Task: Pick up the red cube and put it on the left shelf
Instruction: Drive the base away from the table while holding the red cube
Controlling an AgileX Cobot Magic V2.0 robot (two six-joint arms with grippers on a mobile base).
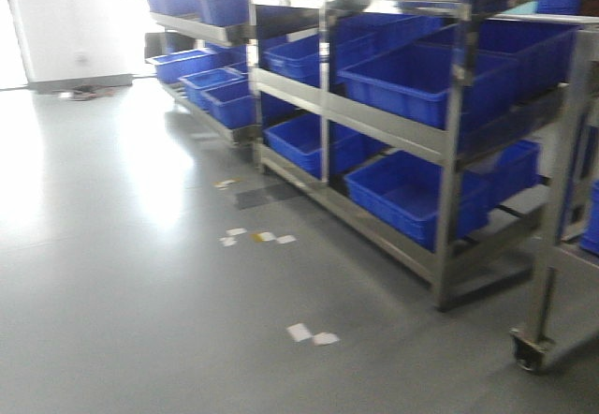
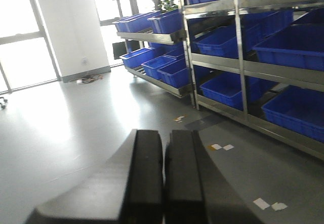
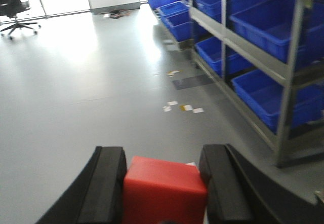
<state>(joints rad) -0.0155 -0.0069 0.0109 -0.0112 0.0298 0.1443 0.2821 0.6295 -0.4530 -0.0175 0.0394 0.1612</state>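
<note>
Right wrist view: right gripper (image 3: pixel 164 183) clamps red cube (image 3: pixel 164 191); left gripper (image 2: pixel 164 176) closed, empty.

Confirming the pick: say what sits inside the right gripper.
A red cube, clamped between both fingers of the right gripper. Its underside and the contact faces are hidden.

Tally: one red cube (image 3: pixel 164 188). Two grippers, the left gripper (image 2: pixel 165 138) and the right gripper (image 3: pixel 163 158), each with two black fingers. The front view shows two steel racks (image 1: pixel 456 152), plus one wheeled frame (image 1: pixel 560 199) with a single caster (image 1: pixel 529 353) in sight. It also shows at least twelve blue bins (image 1: pixel 416 194); blur and overlap block a firm count. About seven paper scraps (image 1: pixel 299 332) on the floor. One office chair (image 3: pixel 15 11). One potted plant (image 2: pixel 164 1).
</note>
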